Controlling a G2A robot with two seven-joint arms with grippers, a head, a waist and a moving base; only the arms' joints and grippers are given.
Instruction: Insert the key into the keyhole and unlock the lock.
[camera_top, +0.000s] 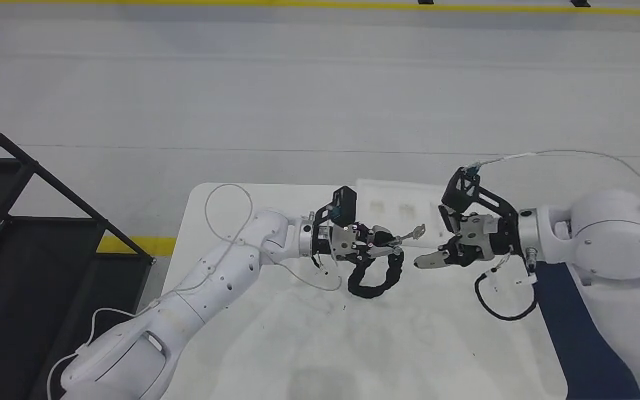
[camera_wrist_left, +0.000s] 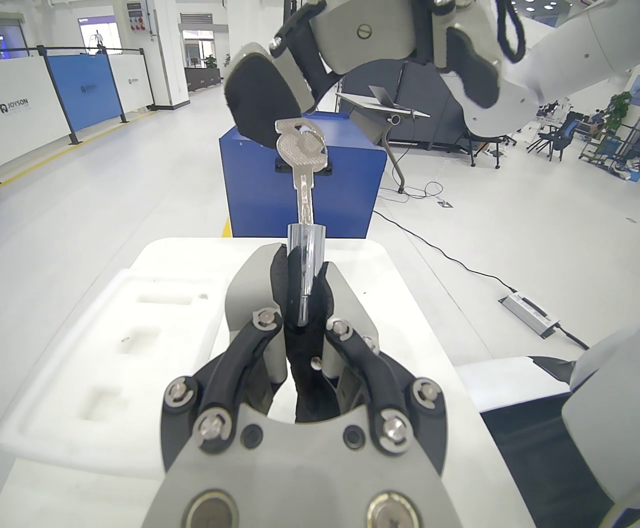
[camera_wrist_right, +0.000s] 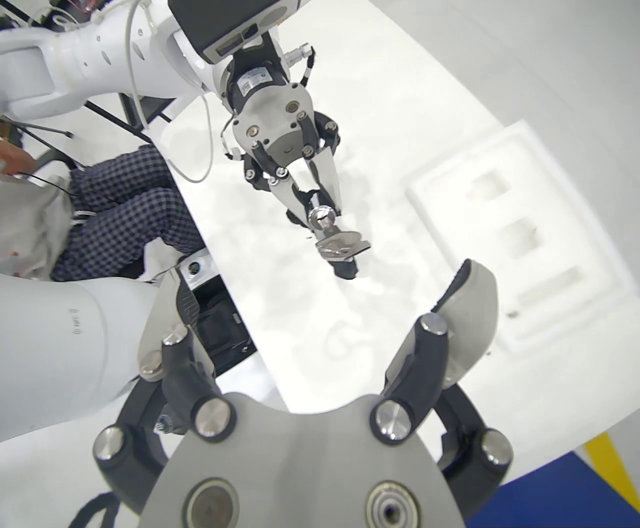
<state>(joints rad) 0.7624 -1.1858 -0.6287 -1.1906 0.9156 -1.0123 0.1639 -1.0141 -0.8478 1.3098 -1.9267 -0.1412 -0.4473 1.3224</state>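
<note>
Left gripper (camera_wrist_left: 301, 272) clamps the lock (camera_wrist_left: 306, 242), key (camera_wrist_left: 302, 155) inserted; right gripper (camera_wrist_right: 320, 305) hangs open just beside the key's head.

Robot lab hall; barriers (camera_wrist_left: 82, 92), desks (camera_wrist_left: 382, 104)

Arm shells (camera_top: 215, 275): glossy white, rounded, small round holes along the forearm.
Left pincer (camera_wrist_left: 300, 265): grey metal plates, black link bars, silver screws at every pivot.
Right pincer (camera_wrist_right: 325, 295): same build; curved grey fingers (camera_wrist_right: 475, 305) lined with black pads.
Cables: thin white loop (camera_top: 208, 212) behind the left pincer; black loop (camera_top: 508, 318) behind the right pincer.
Camera box (camera_top: 344, 203): black, just behind the left pincer.
</note>
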